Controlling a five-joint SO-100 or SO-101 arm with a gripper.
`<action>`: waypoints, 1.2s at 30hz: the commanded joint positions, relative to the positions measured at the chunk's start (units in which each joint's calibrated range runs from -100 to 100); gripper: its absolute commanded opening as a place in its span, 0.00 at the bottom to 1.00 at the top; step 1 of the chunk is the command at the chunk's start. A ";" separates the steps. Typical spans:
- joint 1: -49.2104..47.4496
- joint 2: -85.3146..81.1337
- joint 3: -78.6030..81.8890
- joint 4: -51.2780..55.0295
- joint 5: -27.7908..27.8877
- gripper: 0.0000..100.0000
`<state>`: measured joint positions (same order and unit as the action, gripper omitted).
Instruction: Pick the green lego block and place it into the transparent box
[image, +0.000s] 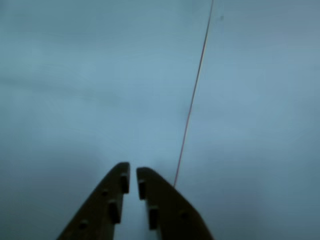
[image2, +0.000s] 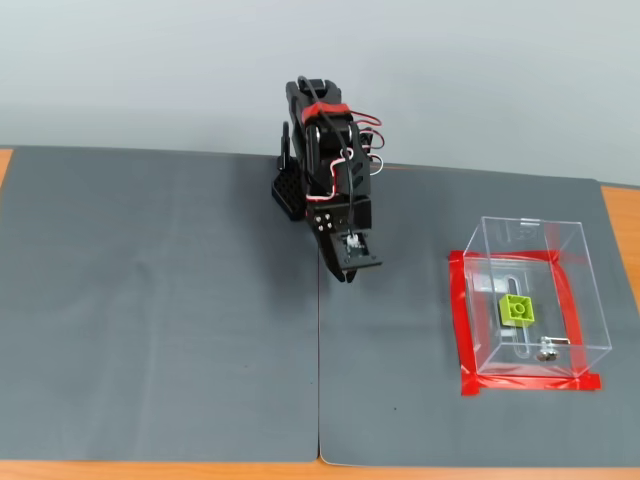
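In the fixed view, left of the box you have bare grey mat (image2: 160, 310) covering the table (image2: 8, 160), split by a seam that runs down from under the arm (image2: 325, 160). The arm sits folded near the mat's far edge, well left of the box, with red and white wires looped over its top. Its gripper (image2: 345, 270) points down toward the mat, well apart from the box.

In the wrist view your gripper (image: 133, 176) shows two dark fingers (image: 107, 200) nearly meeting at the tips, a thin gap between them and nothing in it: closed on empty air, as far as this blurry picture lets you judge. A thin reddish line (image: 192, 100) crosses the grey behind; you can't tell what it is.

Further right in the fixed view stands the box (image2: 570, 290), clear-walled, its base framed by red tape (image2: 458, 320). The block (image2: 517, 310) lies inside it on the floor, roughly central, hollow underside up. A small metal piece (image2: 545, 352) lies inside too, nearer the box's front right corner.
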<state>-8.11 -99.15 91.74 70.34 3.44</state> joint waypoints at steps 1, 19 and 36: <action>2.85 -0.26 1.84 0.23 -0.14 0.02; 4.64 -0.26 1.21 3.10 -4.09 0.02; 4.71 -0.17 1.12 3.01 -4.67 0.02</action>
<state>-3.54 -99.32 93.71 73.29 -1.20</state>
